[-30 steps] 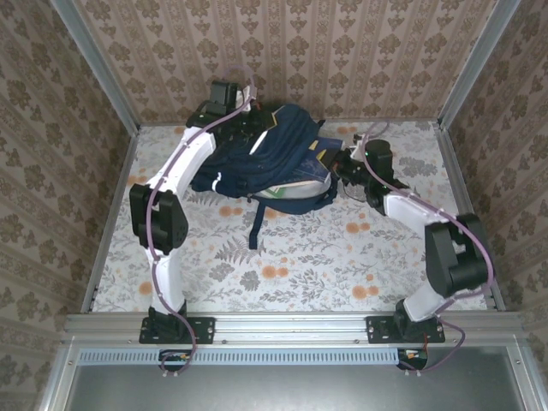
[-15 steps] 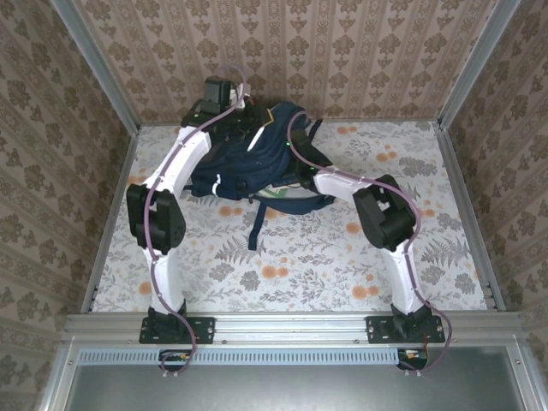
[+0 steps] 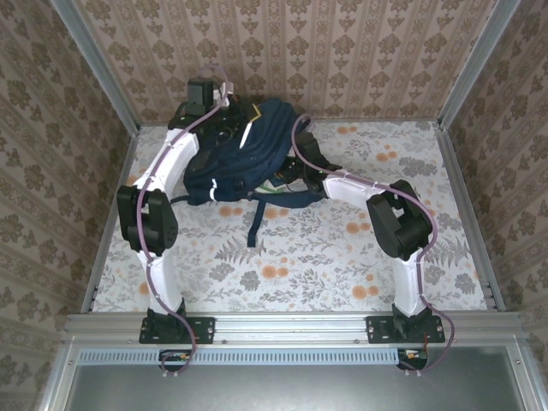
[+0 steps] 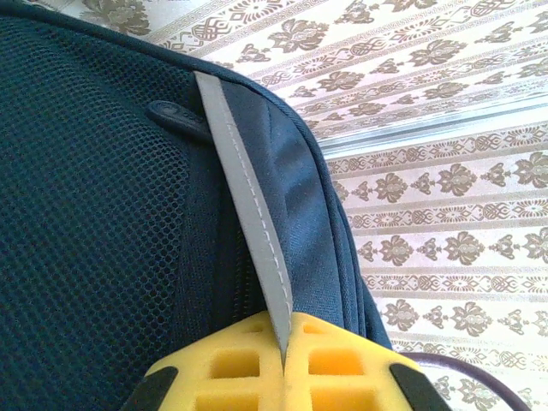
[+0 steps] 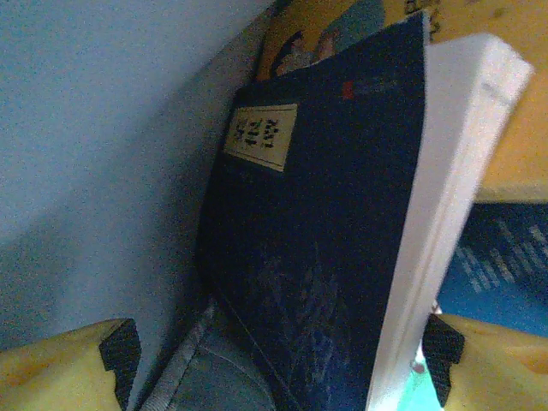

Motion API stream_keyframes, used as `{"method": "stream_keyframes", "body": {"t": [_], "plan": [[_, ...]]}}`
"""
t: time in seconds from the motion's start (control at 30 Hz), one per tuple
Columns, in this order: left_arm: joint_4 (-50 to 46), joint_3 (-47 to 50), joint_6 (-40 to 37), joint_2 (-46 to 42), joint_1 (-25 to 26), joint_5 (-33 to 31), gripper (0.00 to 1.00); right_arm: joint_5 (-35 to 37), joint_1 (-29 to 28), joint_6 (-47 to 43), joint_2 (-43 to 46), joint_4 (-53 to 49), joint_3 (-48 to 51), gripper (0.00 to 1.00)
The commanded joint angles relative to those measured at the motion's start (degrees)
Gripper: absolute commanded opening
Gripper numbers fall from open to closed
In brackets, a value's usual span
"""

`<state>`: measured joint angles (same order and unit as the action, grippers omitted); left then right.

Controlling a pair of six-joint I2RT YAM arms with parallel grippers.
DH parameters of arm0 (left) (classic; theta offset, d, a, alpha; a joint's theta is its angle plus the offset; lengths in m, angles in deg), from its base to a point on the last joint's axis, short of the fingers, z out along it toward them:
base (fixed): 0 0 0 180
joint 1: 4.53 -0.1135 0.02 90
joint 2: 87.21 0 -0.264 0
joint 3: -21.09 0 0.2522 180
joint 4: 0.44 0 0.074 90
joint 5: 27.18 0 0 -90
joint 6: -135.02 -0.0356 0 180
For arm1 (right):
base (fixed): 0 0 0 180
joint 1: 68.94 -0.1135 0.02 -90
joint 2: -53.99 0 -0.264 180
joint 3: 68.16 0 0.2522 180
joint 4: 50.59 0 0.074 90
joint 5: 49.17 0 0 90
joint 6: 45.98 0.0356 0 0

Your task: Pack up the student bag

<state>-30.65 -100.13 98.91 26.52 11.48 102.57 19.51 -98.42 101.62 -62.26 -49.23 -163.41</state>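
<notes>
Student bag (image 3: 248,154) lay on its side at the 12 o'clock edge of the desk (image 3: 342,257), slightly toward 11, up against the wallpapered back wall (image 3: 342,51), with one dark strap (image 3: 254,224) trailing toward 6. Left gripper (image 4: 285,342) was at the bag's far end, around 11 o'clock. In the left wrist view its yellow jaws were pressed together on the grey reflective stripe (image 4: 244,214), pinching its lower end. The stripe ran up toward 11 across navy fabric, with a mesh panel (image 4: 86,214) at its 9 o'clock side. The right arm (image 3: 377,201) reached in from 3 o'clock, its front end at the bag's mouth. In the right wrist view the right gripper (image 5: 274,368) had its jaws spread wide at either side of a thick dark-blue book (image 5: 325,231) that stood between them. I could not tell whether they actually clamped it. The book had a pale label (image 5: 261,137) near its top and its white page edges (image 5: 454,154) faced 3 o'clock. Blue-grey bag lining (image 5: 103,128) sat at 9 to 10, an orange cover (image 5: 514,128) behind the book at 2, and a blue printed cover (image 5: 505,257) at 4. From above, a green-and-white edge (image 3: 278,184) showed at the opening.
</notes>
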Motion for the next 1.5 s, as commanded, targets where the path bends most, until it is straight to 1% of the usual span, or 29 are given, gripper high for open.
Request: {"method": "stream_keyframes", "body": {"t": [0.0, 0.07, 0.13, 0.23, 0.33, 0.43, 0.53, 0.6, 0.67, 0.77, 0.9, 0.93, 0.97, 1.0, 1.1, 1.13, 1.2, 1.27, 1.3, 1.33, 1.37, 1.47], "plan": [[7.8, -0.1, 0.7, -5.8, -1.4, 0.7, 0.00, -3.2, 0.5, -5.0, 6.3, -4.0, 2.6, 0.88], [7.8, 1.0, 0.3, -6.3, -1.5, 0.6, 0.00, -1.3, 0.9, -7.6, 8.6, -9.0, 4.5, 0.88], [7.7, 2.0, -0.2, -6.7, -1.3, 0.6, 0.00, 1.5, 2.0, -8.6, 11.2, -11.9, 7.3, 0.88], [6.9, 3.0, -1.3, -6.8, -0.7, 0.5, 0.00, 4.6, 4.4, -9.4, 14.7, -14.7, 11.7, 0.88], [5.6, 3.5, -3.1, -6.3, 0.5, -0.1, 0.00, 9.3, 6.3, -11.6, 18.3, -17.5, 15.0, 0.87], [3.0, 2.9, -5.7, -5.1, 2.5, -1.4, 0.00, 14.3, 8.5, -13.2, 21.0, -19.6, 16.9, 0.81], [0.8, 2.5, -7.9, -3.6, 4.3, -2.5, 0.00, 17.9, 11.2, -15.2, 21.3, -22.0, 16.2, 0.73], [-0.3, 2.7, -9.2, -2.8, 5.4, -3.4, 0.00, 20.1, 12.4, -17.8, 19.2, -25.4, 13.4, 0.72], [-1.2, 3.3, -10.5, -2.0, 6.8, -5.3, 0.00, 21.2, 13.9, -19.7, 15.1, -29.9, 8.9, 0.72], [-2.8, 3.6, -12.3, -0.3, 8.9, -6.3, 0.00, 20.3, 15.9, -20.8, 9.7, -30.9, 5.2, 0.72], [-3.0, 5.7, -12.9, 0.9, 9.7, -7.0, 0.00, 10.3, 17.3, -22.5, 1.4, -33.2, -3.2, 0.70], [-2.7, 6.5, -12.7, 1.0, 11.4, -7.0, 0.00, 8.1, 17.3, -23.1, -0.6, -34.0, -5.3, 0.69], [-2.2, 7.2, -12.5, 1.0, 11.6, -7.0, 0.00, 6.3, 17.3, -23.6, -2.2, -34.6, -7.1, 0.69], [-1.7, 8.0, -12.2, 1.1, 11.7, -6.9, 0.00, 5.1, 17.3, -24.0, -4.1, -35.9, -9.2, 0.68], [-1.0, 9.4, -11.9, 0.8, 11.8, -6.5, 0.00, 4.6, 17.3, -24.9, -7.8, -38.2, -13.4, 0.66], [-1.3, 9.6, -12.2, 0.9, 11.9, -6.6, 0.00, 4.4, 17.3, -25.2, -8.9, -39.0, -14.7, 0.63], [-1.8, 10.0, -12.8, 0.7, 11.9, -6.7, 0.00, 4.2, 17.3, -25.7, -10.2, -39.9, -16.2, 0.53], [-3.0, 10.3, -13.9, 0.4, 11.9, -7.1, 0.00, 6.0, 17.3, -25.4, -10.3, -40.5, -16.0, 0.28], [-3.7, 10.3, -14.6, 0.3, 11.9, -7.4, 0.00, 6.6, 17.3, -25.2, -9.9, -40.0, -15.2, 0.18], [-4.9, 10.3, -15.5, 0.3, 12.0, -7.9, 0.00, 7.1, 17.4, -24.8, -9.0, -39.3, -13.8, 0.11], [-6.4, 10.0, -16.8, 0.3, 12.0, -8.3, 0.00, 7.3, 17.5, -24.2, -8.0, -38.3, -12.1, 0.07], [-10.6, 9.2, -19.9, 0.8, 12.1, -8.9, 0.00, 8.5, 17.8, -21.7, -3.7, -34.7, -5.5, 0.03]]}}
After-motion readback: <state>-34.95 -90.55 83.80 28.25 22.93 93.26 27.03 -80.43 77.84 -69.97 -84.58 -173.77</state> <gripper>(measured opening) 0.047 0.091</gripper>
